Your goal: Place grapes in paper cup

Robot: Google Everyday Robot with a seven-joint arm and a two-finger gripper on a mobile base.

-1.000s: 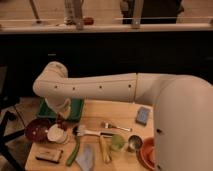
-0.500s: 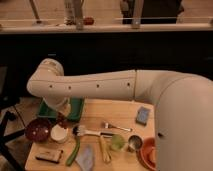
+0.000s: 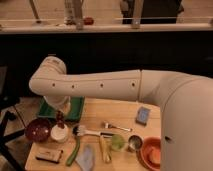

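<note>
Grapes (image 3: 60, 118) in hand (image 3: 61, 113), above paper cup (image 3: 59, 133).

text on the table (image 3: 125, 107): none I can read, no labels or brands on anything there
markings on the arm (image 3: 100, 85): just small dark dots, no letters or numbers
gripper (image 3: 60, 116): hangs right over the paper cup (image 3: 59, 133), no print on either

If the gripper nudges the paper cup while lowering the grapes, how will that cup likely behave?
The paper cup looks short, wide and upright, so it would more likely slide than tip. It is probably light, offering little resistance. The gripper hangs well above its rim with the grapes, and the maroon bowl beside it might stop a leftward slide.
</note>
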